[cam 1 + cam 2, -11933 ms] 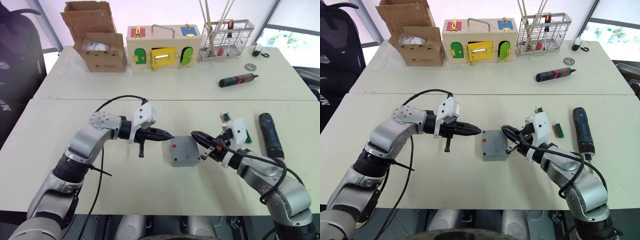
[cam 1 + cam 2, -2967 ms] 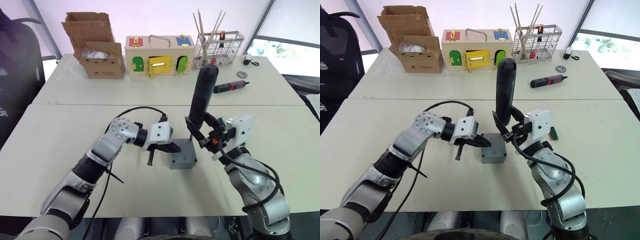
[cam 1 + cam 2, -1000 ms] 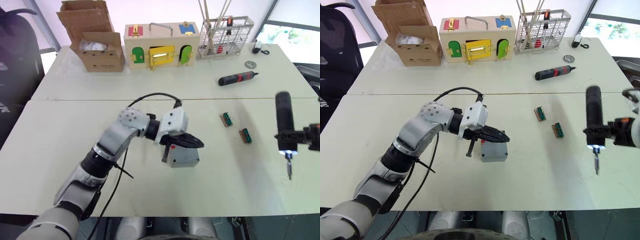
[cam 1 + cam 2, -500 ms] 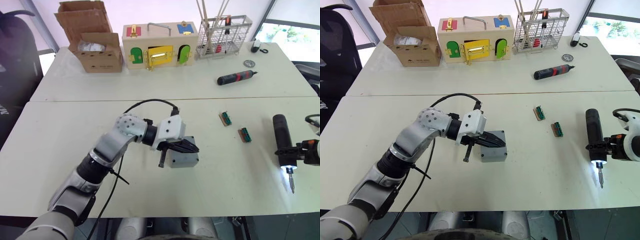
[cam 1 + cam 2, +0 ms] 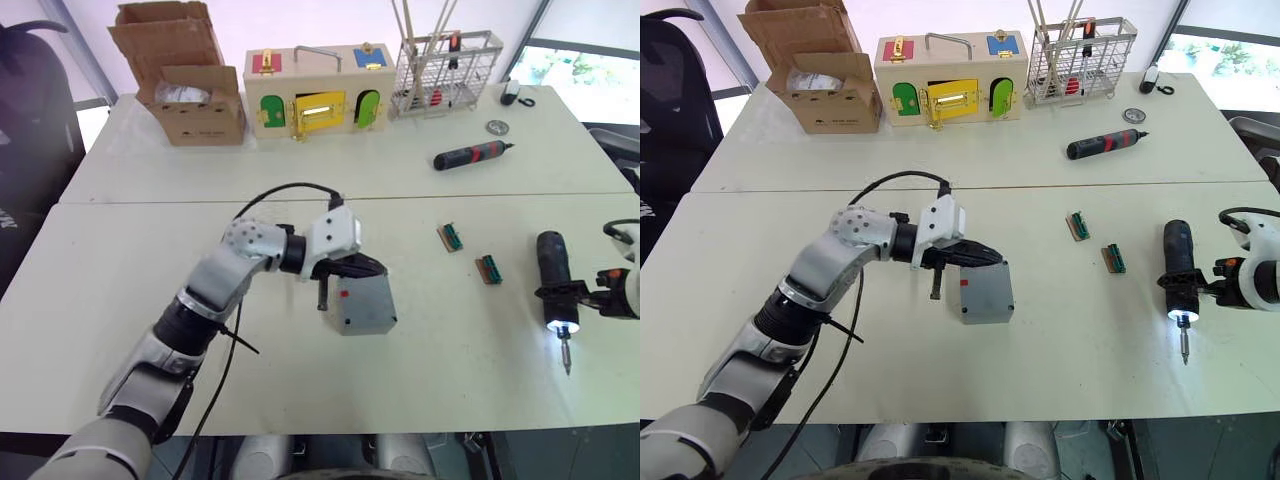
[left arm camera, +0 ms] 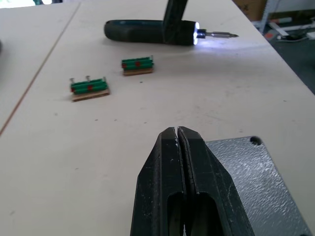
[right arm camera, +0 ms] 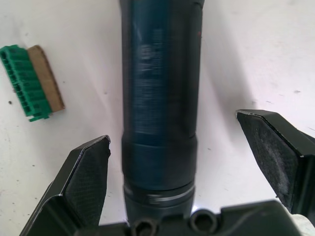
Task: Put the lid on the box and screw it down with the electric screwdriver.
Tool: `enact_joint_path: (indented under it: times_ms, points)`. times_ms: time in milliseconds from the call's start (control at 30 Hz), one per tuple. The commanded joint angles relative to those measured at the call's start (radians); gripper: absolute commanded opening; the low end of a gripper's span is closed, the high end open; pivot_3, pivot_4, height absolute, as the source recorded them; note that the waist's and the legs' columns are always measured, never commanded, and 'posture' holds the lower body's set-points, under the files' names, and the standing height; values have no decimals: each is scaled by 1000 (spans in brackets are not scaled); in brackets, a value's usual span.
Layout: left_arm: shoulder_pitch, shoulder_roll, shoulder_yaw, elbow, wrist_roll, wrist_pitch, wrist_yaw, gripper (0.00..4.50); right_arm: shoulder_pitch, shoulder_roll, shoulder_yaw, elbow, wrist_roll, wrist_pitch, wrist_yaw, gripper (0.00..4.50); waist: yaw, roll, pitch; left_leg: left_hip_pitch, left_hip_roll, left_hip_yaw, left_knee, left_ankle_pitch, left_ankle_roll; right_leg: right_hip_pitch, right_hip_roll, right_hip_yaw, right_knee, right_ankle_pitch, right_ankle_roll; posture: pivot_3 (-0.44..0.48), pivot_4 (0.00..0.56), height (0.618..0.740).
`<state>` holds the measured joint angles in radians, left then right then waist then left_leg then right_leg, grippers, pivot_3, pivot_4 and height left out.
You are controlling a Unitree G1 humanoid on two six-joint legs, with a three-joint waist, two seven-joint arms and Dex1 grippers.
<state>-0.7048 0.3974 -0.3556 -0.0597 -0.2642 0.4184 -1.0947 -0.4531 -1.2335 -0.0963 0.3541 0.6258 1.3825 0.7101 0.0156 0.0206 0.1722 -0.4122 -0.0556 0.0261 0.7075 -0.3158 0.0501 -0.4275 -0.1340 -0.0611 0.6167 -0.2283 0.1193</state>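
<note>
The grey box (image 5: 364,308) stands at mid-table with the lid (image 6: 256,177) flat on top; a screw hole shows at one lid corner and a red mark near the box's far left corner. My left gripper (image 5: 380,271) is shut and empty, its tips at the far edge of the lid. The black electric screwdriver (image 5: 552,280) lies on the table at the right, its bit toward the near edge and its tip light on. My right gripper (image 7: 179,162) is open, its fingers (image 7: 83,172) standing apart on both sides of the tool's body.
Two green terminal blocks (image 5: 452,237) (image 5: 490,270) lie between the box and the screwdriver. On the far table are a black-and-red screwdriver (image 5: 475,157), a wire rack (image 5: 445,70), a wooden box with coloured doors (image 5: 315,90) and a cardboard box (image 5: 190,85).
My right gripper has lowered the electric screwdriver onto the table and opened off it. My left gripper has drawn back from over the lid to its far edge.
</note>
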Motion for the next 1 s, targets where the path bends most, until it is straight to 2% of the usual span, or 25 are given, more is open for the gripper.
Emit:
enact_joint_path:
  times_ms: [33, 167, 333, 467, 533, 633, 767, 1000]
  points:
    - [-23, 25, 67, 4, -39, 16, -19, 0, -42, -23, -64, -37, -3, -30, 40, 4482, -1, 0, 0, 0, 0, 0, 1, 0, 0, 0, 0, 0, 0, 0, 0, 0, 150, 694]
    - [-29, 76, 106, 51, -47, 25, -46, 0, -94, -37, -122, -33, -3, -52, 65, 4482, -2, 0, 0, 0, 0, 0, 2, 0, 0, 0, 0, -1, 1, 0, 0, 0, 150, 694]
    - [-33, 117, 111, 97, -30, 8, -67, 0, -44, -55, -173, -150, 2, -94, 109, 4482, -1, 0, 0, -1, 0, -1, 3, 0, 0, 0, 0, -1, 2, 0, 0, 0, 150, 694]
    - [36, 171, 81, 51, -20, 35, -104, 0, 102, 5, -367, -518, 185, -66, 233, 4482, -2, 0, 0, -2, 0, -2, 5, 0, 0, 0, 0, -1, 2, 1, 1, 0, 150, 694]
    - [76, 177, 65, 45, -7, 27, -100, 0, 222, 59, -397, -714, 185, -139, 228, 4482, -1, -1, -1, -2, 1, -3, 4, -1, 0, 0, 1, -1, 2, 1, 1, 0, 150, 694]
    - [121, 161, 26, 80, 52, -22, -69, 0, 378, 65, -299, -862, 28, -306, 162, 4482, 7, -2, -1, -1, 0, -4, 6, -1, 0, 2, 0, -1, 3, 1, 1, 0, 150, 694]
    - [144, 123, 12, 41, 33, 18, -60, 0, 420, 167, -271, -1015, 139, -289, 150, 4482, 26, -2, 0, -2, -1, -3, 10, -1, 1, 2, -1, 1, 2, 3, 3, 0, 150, 694]
    - [143, 121, -30, 35, 71, -3, -72, 0, 432, 273, -104, -1132, 142, -286, 40, 4482, 24, -5, -1, -2, -1, -3, 10, -1, 1, 1, 0, 1, 2, 3, 4, 0, 150, 694]
